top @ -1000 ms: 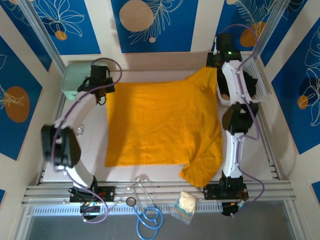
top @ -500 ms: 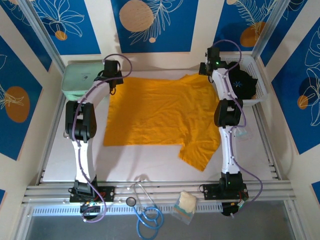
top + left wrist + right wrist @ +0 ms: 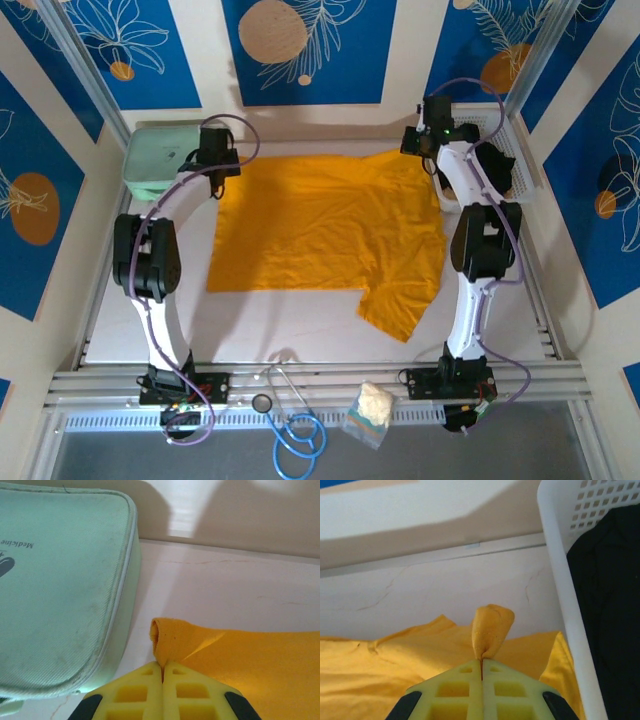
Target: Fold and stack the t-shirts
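Orange-yellow t-shirt spread open, lightly wrinkled.
Your left gripper and right gripper each pinch a bunched far corner.

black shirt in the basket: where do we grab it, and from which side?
Probably pinch a raised fold of the black shirt from straight above. It lies bunched inside the white basket, whose walls look to block any approach from the side.

Mint-green case partly past the frame edge; black t-shirt partly behind white basket wall.
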Robot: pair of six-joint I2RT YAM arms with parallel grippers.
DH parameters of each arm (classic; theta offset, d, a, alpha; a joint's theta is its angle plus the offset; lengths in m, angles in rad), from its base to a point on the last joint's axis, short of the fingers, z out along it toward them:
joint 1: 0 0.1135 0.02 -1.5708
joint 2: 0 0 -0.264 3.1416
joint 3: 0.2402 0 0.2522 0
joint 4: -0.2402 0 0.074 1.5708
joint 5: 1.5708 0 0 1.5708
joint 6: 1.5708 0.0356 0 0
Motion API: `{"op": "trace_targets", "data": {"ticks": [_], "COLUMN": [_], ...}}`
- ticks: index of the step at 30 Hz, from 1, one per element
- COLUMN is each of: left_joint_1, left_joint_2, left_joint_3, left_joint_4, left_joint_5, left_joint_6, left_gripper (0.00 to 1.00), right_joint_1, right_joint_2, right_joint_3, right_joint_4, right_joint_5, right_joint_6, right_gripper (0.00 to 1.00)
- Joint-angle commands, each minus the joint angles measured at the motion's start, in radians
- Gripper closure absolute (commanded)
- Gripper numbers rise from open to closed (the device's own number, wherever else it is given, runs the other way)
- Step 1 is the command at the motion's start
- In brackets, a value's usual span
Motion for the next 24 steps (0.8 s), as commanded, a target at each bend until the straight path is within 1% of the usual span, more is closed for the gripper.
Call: {"op": "trace_targets", "data": {"ticks": [1, 6, 12, 18, 24], "left_joint_1": [0.014, 0.012, 0.012, 0.013, 0.012], "left_joint_2": [-0.057, -0.107, -0.173, -0.22, -0.218], "left_joint_3": [-0.048, -0.138, -0.242, -0.342, -0.409], "left_joint_4": [0.019, 0.029, 0.041, 0.05, 0.051], "left_joint_5": [-0.006, -0.003, 0.007, 0.012, 0.019], "left_joint_6": [0.017, 0.005, -0.01, -0.037, -0.067], "left_gripper": [1.0, 1.0, 1.0, 1.0, 1.0], "right_joint_1": [0.018, 0.022, 0.021, 0.01, 0.003], "right_joint_2": [-0.101, -0.244, -0.391, -0.478, -0.501], "right_joint_3": [-0.162, -0.392, -0.595, -0.736, -0.811], "right_joint_4": [0.092, 0.13, 0.143, 0.149, 0.14], "right_joint_5": [-0.005, 0.015, 0.044, 0.055, 0.066], "right_joint_6": [0.036, 0.081, 0.121, 0.154, 0.17], "right_gripper": [1.0, 1.0, 1.0, 1.0, 1.0]}}
